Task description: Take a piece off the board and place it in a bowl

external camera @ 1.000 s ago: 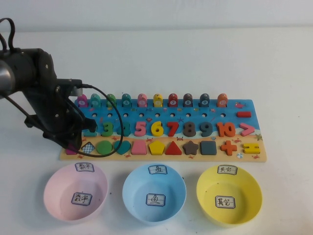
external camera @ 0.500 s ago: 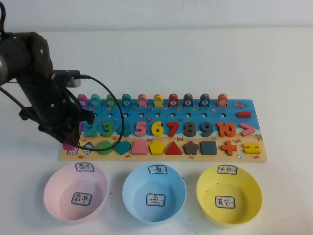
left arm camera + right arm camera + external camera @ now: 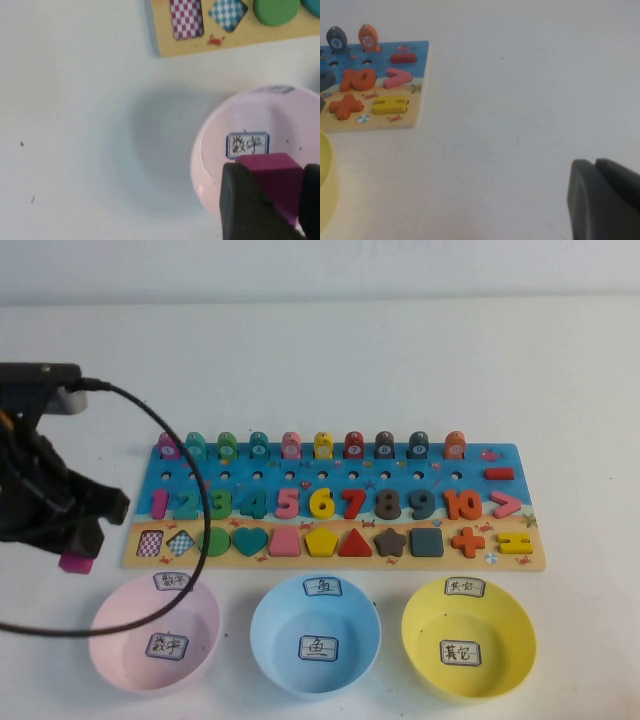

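Observation:
My left gripper (image 3: pixel 78 552) is shut on the magenta-pink rectangular piece (image 3: pixel 74 563), held in the air just off the left end of the board (image 3: pixel 505 454) and above the pink bowl's far-left rim. In the left wrist view the piece (image 3: pixel 272 172) sits between the two dark fingers of the left gripper (image 3: pixel 277 200), over the pink bowl (image 3: pixel 215 150). The yellow bowl (image 3: pixel 425 640) stands at the front right, far from the piece. My right gripper (image 3: pixel 596 167) is shut and empty over bare table, right of the board (image 3: pixel 415 85); the high view does not show it.
A pink bowl (image 3: pixel 115 640) and a blue bowl (image 3: pixel 275 640) stand in a row with the yellow one in front of the board. Two checkered slots (image 3: pixel 150 543) at the board's left end hold nothing. A black cable (image 3: pixel 195 480) loops over the board's left part.
The left arm lifted off the board's left end with the magenta piece and swung left and toward the front. The slot it covered now shows its checkered bottom.

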You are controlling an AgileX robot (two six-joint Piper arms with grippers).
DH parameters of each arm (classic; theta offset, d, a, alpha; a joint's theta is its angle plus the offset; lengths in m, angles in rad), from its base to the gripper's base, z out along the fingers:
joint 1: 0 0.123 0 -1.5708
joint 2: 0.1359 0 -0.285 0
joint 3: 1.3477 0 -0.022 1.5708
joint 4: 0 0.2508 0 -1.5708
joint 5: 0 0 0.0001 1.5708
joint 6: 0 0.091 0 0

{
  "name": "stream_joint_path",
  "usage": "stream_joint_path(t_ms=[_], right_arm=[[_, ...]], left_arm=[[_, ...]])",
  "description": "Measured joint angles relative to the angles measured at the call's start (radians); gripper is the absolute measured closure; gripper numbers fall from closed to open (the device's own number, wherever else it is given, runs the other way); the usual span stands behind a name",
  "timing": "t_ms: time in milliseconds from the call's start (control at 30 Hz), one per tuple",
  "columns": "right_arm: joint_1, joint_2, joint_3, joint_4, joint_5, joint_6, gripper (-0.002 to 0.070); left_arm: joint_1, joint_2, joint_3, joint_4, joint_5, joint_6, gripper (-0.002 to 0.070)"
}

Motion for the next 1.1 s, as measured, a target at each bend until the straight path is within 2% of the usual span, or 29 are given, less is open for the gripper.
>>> stream_joint_path(t_ms=[233,767,867,1000,1100], right_arm=[[0.0,0.0,0.0,0.0,0.0,0.0,0.0694],[0.0,0.0,0.0,0.0,0.0,0.0,0.0694],[0.0,0.0,0.0,0.0,0.0,0.0,0.0694],[0.0,0.0,0.0,0.0,0.0,0.0,0.0694],[0.0,0.0,0.0,0.0,0.0,0.0,0.0694]], left_arm=[[0.0,-0.154,0.082,0.0,0.042,0.0,0.0486],[-0.007,-0.152,0.089,-0.018,0.051,0.0,0.0486],[-0.08,-0.097,0.087,-0.048,0.03,0.019,0.0486],[-0.278,0.034,0.041,-0.08,-0.02,0.042,0.0486],[-0.396,0.118,-0.041,-0.085,-0.035,0.044,0.0486]])
